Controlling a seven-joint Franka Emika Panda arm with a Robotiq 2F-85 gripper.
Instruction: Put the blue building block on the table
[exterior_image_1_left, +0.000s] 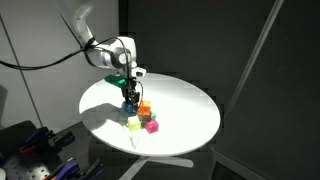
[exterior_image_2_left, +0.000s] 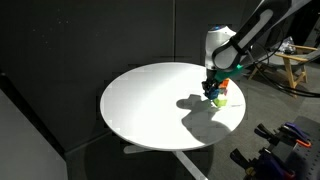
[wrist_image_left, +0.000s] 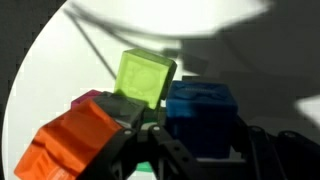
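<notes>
White surface (exterior_image_1_left: 190, 105) is crowded near its edge: the pincer (wrist_image_left: 205, 150), whose closing I cannot tell, may drag the orange block (wrist_image_left: 75, 140) along with the blue block (wrist_image_left: 205, 110).

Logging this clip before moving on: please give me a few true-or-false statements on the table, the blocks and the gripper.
1. The table is round with a white top. True.
2. The gripper hangs over the bare far side of the table, away from the blocks. False: it is right over the cluster of blocks.
3. In the wrist view, the blue building block lies close beside the green block. True.
4. Only two blocks are there, blue and green. False: an orange block and a pink block are there too.
</notes>
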